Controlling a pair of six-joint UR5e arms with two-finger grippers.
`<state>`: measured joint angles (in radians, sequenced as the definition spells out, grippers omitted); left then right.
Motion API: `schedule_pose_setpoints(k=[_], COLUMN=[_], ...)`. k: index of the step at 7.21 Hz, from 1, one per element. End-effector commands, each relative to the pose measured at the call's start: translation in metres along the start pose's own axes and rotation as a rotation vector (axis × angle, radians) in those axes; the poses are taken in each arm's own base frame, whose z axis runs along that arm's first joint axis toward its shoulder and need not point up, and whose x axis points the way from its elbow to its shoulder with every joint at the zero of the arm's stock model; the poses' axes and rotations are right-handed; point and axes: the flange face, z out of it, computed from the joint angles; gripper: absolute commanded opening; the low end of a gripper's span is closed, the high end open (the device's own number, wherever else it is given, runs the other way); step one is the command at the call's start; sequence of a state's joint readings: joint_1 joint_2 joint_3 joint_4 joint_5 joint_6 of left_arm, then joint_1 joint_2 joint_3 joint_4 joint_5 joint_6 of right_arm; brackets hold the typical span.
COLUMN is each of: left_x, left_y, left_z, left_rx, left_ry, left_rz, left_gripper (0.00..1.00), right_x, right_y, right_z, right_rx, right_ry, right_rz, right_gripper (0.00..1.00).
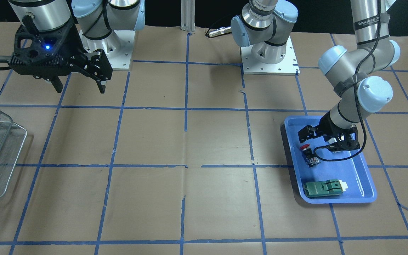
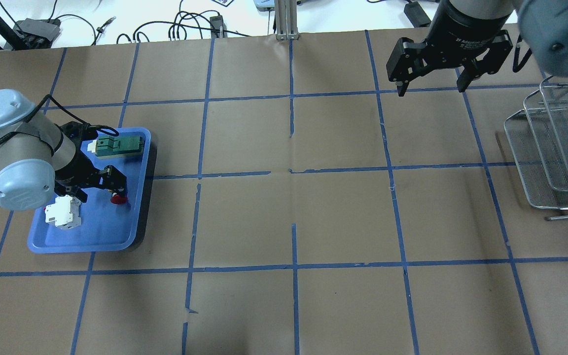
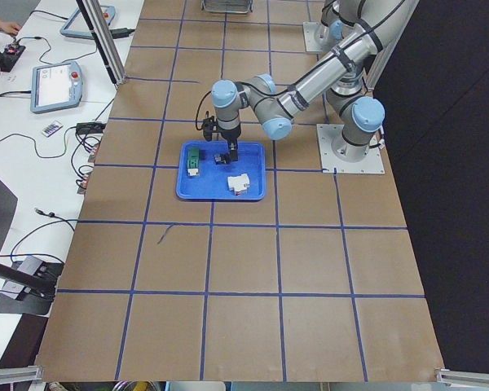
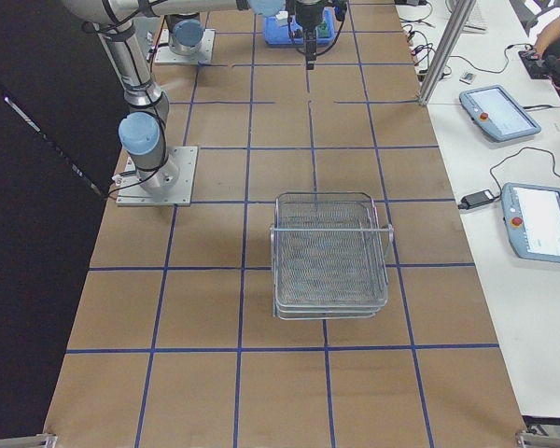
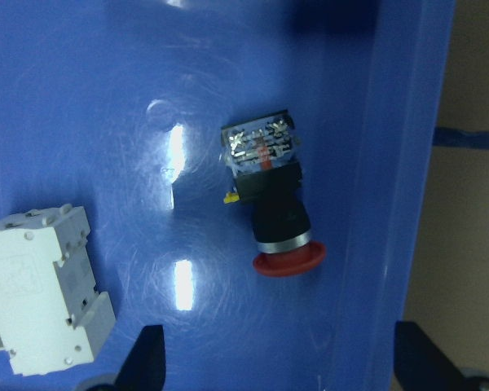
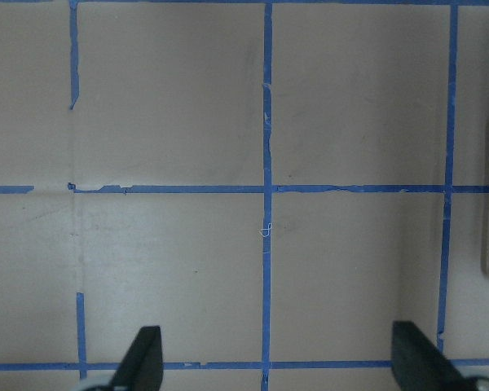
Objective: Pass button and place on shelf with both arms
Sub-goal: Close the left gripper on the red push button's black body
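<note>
Left pincer [image 5: 281, 362], spread wide, hangs over the button [image 5: 269, 204] at frame centre; its long axis runs top-to-bottom, cap lowest.

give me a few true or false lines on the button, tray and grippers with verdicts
1. The button lies on its side in the tray. True.
2. The left gripper is shut on the button. False: it is open and the button is not gripped.
3. The right gripper is open and holds nothing. True.
4. The green part sits on the shelf. False: it lies in the tray.
</note>
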<state>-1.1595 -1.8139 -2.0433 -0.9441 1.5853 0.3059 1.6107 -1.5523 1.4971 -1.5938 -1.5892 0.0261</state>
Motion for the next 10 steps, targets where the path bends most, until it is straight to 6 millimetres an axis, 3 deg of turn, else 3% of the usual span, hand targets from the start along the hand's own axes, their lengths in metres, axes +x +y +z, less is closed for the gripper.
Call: schedule_pose_setpoints(k=[1, 3, 5, 6, 7, 8, 9, 10], left_x=[-0.005, -0.004, 0.000, 0.002, 0.002, 0.002, 0.001, 0.001], left_y=[-0.022, -0.020, -0.017, -0.018, -0.018, -0.018, -0.019, -0.020], left_z=[0.016, 0.026, 0.030, 0.031, 0.031, 0.031, 0.030, 0.028], left_rx=[0.024, -0.001, -0.011, -0.010, -0.011, -0.011, -0.007, 0.000], left_ry=[0.000, 0.004, 0.025, 0.036, 0.038, 0.038, 0.035, 0.033], left_rz=[-0.141, -0.152, -0.119, -0.113, -0.112, -0.111, -0.109, -0.111], left_gripper=[0.99, 0.95, 0.82, 0.68, 0.46, 0.16, 0.01, 0.00], right_x=[0.000, 0.000, 0.000, 0.000, 0.000, 0.000, 0.000, 0.000], right_y=[0.000, 0.000, 0.000, 0.000, 0.000, 0.000, 0.000, 0.000], right_z=[0.000, -0.001, -0.001, 0.000, 0.000, -0.001, 0.000, 0.000], right_rx=[0.000, 0.002, 0.001, 0.000, 0.000, 0.002, 0.000, 0.000], right_ry=[0.000, 0.000, -0.002, 0.000, 0.000, 0.000, 0.000, 0.000], right_rz=[0.000, 0.000, 0.000, 0.000, 0.000, 0.000, 0.000, 0.000], right_gripper=[1.00, 1.00, 1.00, 1.00, 1.00, 1.00, 1.00, 1.00])
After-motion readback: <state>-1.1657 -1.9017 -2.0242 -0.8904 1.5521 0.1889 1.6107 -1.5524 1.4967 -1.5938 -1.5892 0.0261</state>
